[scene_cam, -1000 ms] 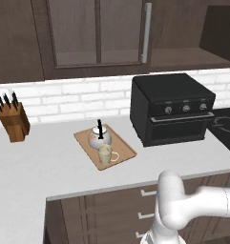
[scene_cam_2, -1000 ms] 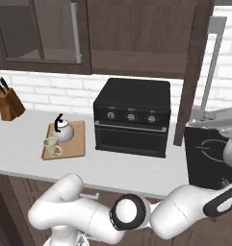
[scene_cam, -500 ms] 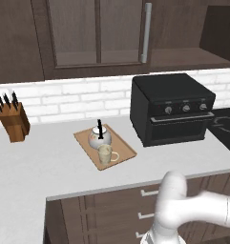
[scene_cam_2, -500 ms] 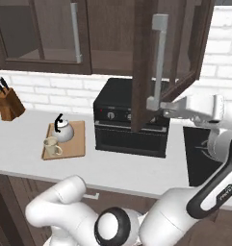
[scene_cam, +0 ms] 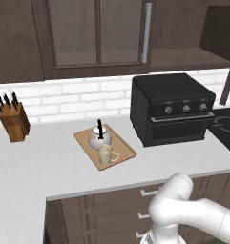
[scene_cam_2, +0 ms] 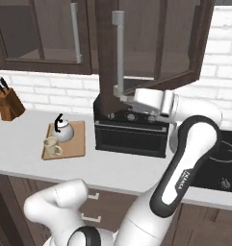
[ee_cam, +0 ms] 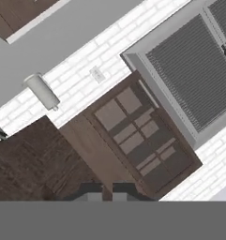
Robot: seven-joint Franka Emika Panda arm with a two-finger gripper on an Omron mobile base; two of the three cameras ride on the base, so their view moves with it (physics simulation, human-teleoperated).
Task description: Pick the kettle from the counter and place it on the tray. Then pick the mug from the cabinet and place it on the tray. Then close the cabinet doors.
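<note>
- We see the large dark brown wooden wall cabinet (scene_cam: 97, 38) across the top of the left base view, at twelve o'clock from the worktop.
- The broad pale grey-white counter (scene_cam: 49, 162) runs below it, with white brick wall between the two.
- In the right base view, one tall dark brown glass-panelled cabinet door (scene_cam_2: 151, 43) stands swung out into the room. The other door (scene_cam_2: 40, 33), at nine o'clock from it, lies flat against the cabinet.
- The white robot arm (scene_cam_2: 185, 158) bends up from the base and reaches toward nine o'clock, to the open door.
- A black boxy oven with knobs (scene_cam: 171, 107) stands on the counter.
- The flat light-brown wooden tray (scene_cam: 85, 140) lies on the counter at nine o'clock from the oven, apart from it.
- A brown wooden knife block (scene_cam: 14, 121) stands well off at nine o'clock from the tray.
- The long grey bar handle (scene_cam_2: 118, 53) runs upright on the open door.
- The squat round white kettle with a black arched handle (scene_cam: 99, 137) sits on the tray.
- The small cream mug (scene_cam: 105, 155) sits on the tray too, just beside the kettle at its six o'clock.
- The two-finger gripper (scene_cam_2: 121, 94) sits at the six o'clock end of the bar handle. In the hand view its tips (ee_cam: 107, 191) are drawn almost together, and we see nothing clamped between them.
</note>
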